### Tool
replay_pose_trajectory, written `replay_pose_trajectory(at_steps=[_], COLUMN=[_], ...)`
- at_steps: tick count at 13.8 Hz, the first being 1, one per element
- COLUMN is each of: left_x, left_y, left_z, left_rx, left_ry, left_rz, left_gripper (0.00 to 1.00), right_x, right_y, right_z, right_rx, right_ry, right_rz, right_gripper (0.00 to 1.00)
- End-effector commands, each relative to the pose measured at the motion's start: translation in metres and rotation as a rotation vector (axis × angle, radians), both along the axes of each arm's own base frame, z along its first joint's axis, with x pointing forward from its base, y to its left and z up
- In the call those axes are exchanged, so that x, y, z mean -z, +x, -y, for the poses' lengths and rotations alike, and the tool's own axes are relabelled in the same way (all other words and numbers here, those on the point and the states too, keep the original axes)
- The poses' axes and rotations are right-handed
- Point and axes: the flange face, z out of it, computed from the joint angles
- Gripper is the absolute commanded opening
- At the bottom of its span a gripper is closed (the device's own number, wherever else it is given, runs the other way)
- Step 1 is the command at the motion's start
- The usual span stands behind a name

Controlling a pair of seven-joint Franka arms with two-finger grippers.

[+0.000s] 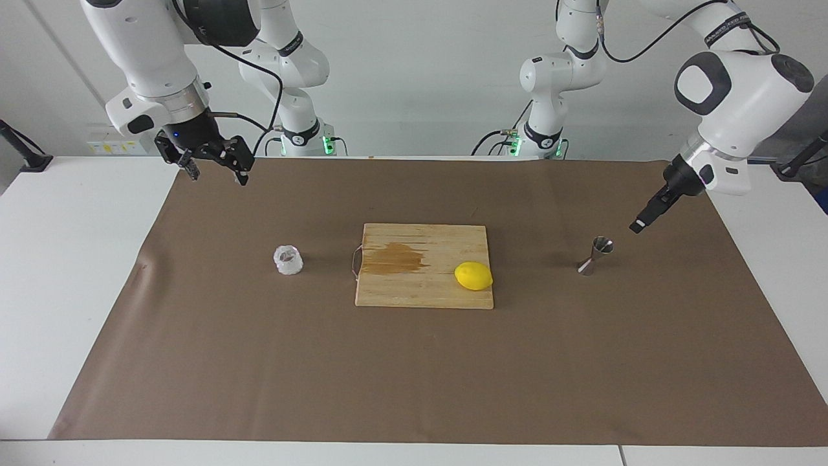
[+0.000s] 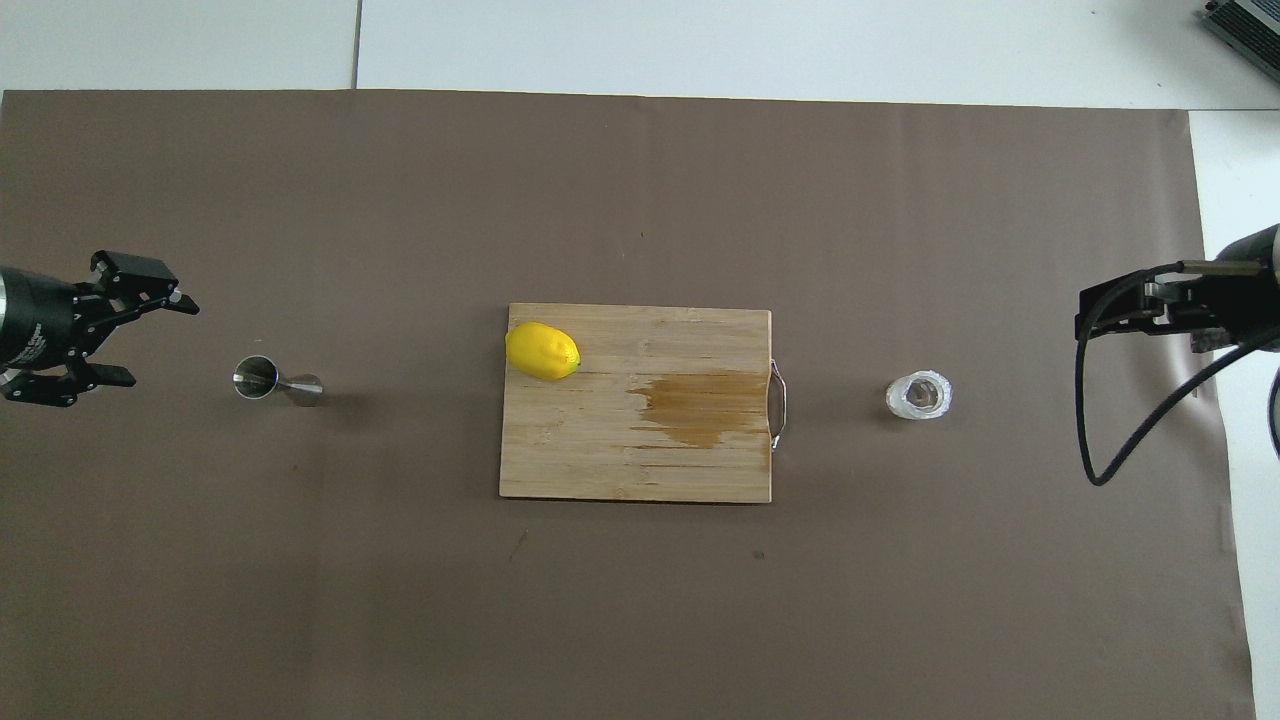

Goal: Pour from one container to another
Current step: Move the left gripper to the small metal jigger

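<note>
Clear cup (image 1: 288,259) contents unreadable; right pincer (image 2: 1130,308) partly cut off overhead.

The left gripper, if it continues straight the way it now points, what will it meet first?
Probably the tabletop beside the steel jigger: the left gripper, jaws open, points nearly straight down at the left arm's end of the table.
</note>
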Motion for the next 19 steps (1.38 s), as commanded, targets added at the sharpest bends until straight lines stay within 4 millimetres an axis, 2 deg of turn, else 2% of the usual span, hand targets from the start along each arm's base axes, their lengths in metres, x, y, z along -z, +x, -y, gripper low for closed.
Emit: replay_pose_trajectory(at_steps=[1, 3, 6, 9, 12, 13, 19], left_x=[0.031, 0.055, 0.079, 0.087, 0.098, 0.107, 0.114], left_y=[0.005, 0.001, -0.012, -0.015, -0.008, -0.006, -0.009], left_z=[-0.002, 0.001, 0.004, 0.006, 0.018, 0.025, 0.024], left_rx=[-0.199, -0.355, -0.422, -0.477, -0.519, -0.518, -0.518], left_ry=[-0.072, -0.097, -0.090, -0.090, -0.089, -0.086, -0.081], left_rz=[-0.039, -0.057, -0.089, -0.117, -0.116, -0.125, -0.136], left_gripper=[1.00, 1.00, 1.00, 1.00, 1.00, 1.00, 1.00], right_x=[0.000, 0.000, 0.000, 0.000, 0.000, 0.000, 0.000], right_y=[-0.006, -0.006, -0.006, -0.006, -0.006, -0.006, -0.006], right_z=[0.003, 0.003, 0.003, 0.003, 0.003, 0.003, 0.003], right_rx=[-0.006, -0.007, -0.006, -0.007, -0.007, -0.006, -0.006], right_ry=[0.005, 0.005, 0.005, 0.005, 0.005, 0.005, 0.005], right_rz=[0.012, 0.011, 0.012, 0.012, 0.012, 0.012, 0.012], right_gripper=[1.00, 1.00, 1.00, 1.00, 1.00, 1.00, 1.00])
